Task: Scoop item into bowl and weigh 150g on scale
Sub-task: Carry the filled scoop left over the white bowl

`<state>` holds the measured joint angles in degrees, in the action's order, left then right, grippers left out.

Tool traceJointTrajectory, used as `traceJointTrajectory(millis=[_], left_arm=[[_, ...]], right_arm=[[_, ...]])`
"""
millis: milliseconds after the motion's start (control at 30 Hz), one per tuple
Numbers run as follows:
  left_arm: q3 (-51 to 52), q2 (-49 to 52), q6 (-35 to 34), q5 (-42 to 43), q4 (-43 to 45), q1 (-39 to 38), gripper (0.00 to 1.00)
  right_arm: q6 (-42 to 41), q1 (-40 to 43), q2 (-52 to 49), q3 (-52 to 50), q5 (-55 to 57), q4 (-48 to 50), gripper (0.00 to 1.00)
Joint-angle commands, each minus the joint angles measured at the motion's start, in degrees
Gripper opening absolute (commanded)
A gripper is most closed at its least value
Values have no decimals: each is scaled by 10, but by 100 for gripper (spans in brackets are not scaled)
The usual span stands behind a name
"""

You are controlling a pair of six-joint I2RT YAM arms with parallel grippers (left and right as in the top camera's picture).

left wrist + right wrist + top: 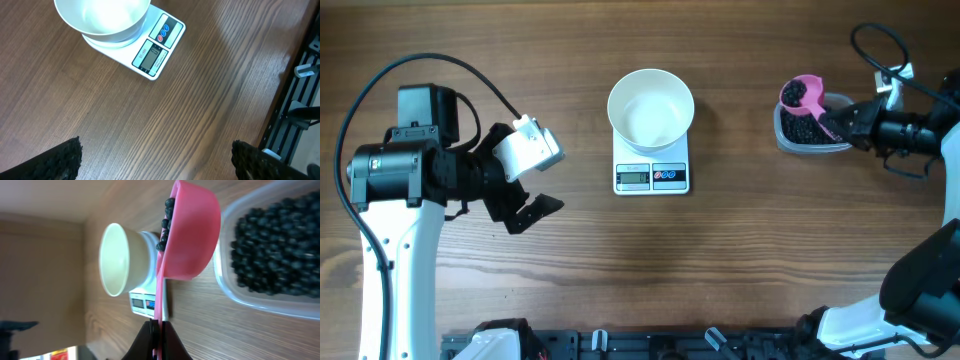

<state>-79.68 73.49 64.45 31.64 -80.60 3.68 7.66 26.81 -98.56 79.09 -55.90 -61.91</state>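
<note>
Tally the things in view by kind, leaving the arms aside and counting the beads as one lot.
white bowl: 1
digital scale: 1
clear tub: 1
pink scoop: 1
black beads, one lot, split between tub and scoop: 1
Total: 5

Bright, even light from above; soft shadows on surface; glare washes out bowl interior; right wrist background blurred.
</note>
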Motion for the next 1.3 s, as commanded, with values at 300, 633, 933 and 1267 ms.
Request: traceJointTrajectory(millis=[300,633,933,1267], left_arm=[[-12,-6,11,15,0,2,100],[-12,-6,12,15,0,2,100],[-12,-6,11,15,0,2,100],[-12,-6,12,15,0,2,100]], right_arm=[[-10,-87,29,-2,-72,38,4],[-34,-182,32,-2,-45,92,4],[-64,-281,32,-2,42,162,4],[-41,-356,32,-2,160,198,4]])
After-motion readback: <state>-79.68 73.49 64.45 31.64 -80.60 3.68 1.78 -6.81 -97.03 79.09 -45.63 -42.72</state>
